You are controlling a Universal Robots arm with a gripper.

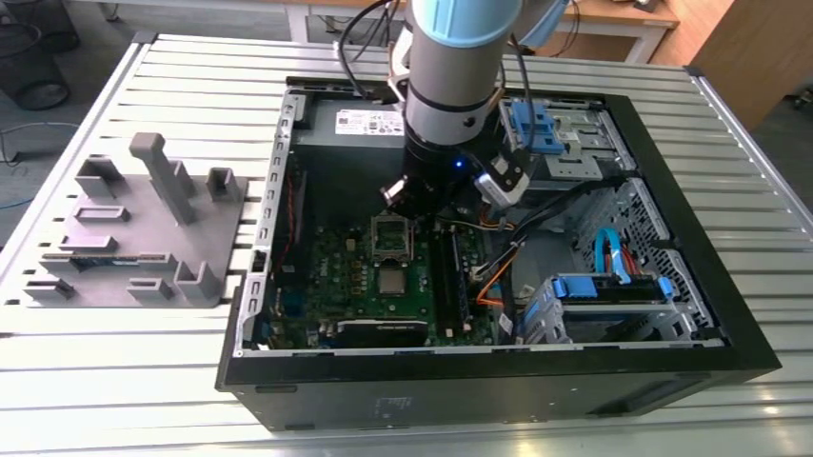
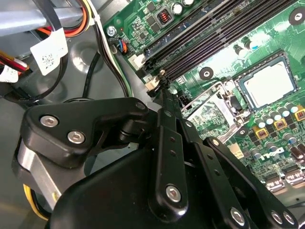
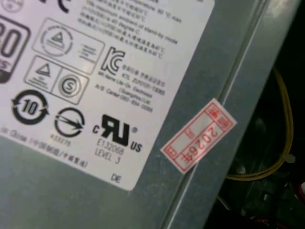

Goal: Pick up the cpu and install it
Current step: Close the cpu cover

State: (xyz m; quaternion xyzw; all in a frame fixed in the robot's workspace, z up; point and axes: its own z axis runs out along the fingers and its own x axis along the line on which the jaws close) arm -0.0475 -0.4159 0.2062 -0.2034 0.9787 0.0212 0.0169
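Note:
The cpu [image 1: 394, 280] is a small silvery square lying flat in the dark socket frame on the green motherboard [image 1: 333, 276], inside the open computer case. In the second wrist view the cpu [image 2: 267, 85] lies beyond the metal load plate [image 2: 209, 109], which stands hinged open next to it. My gripper [image 1: 413, 200] hangs over the board's far end, above the open plate. In the second wrist view the gripper [image 2: 163, 88] is shut, its black tips meeting near the end of the long memory slots [image 2: 209, 33], with nothing seen between them.
The grey power supply [image 1: 362, 122] with its white label [image 3: 95, 95] sits just behind the arm. Orange and black cables [image 1: 493, 276] and a blue drive cage [image 1: 610, 286] fill the case toward the exterior view's right. A grey parts fixture [image 1: 128, 228] lies outside the case, toward the left.

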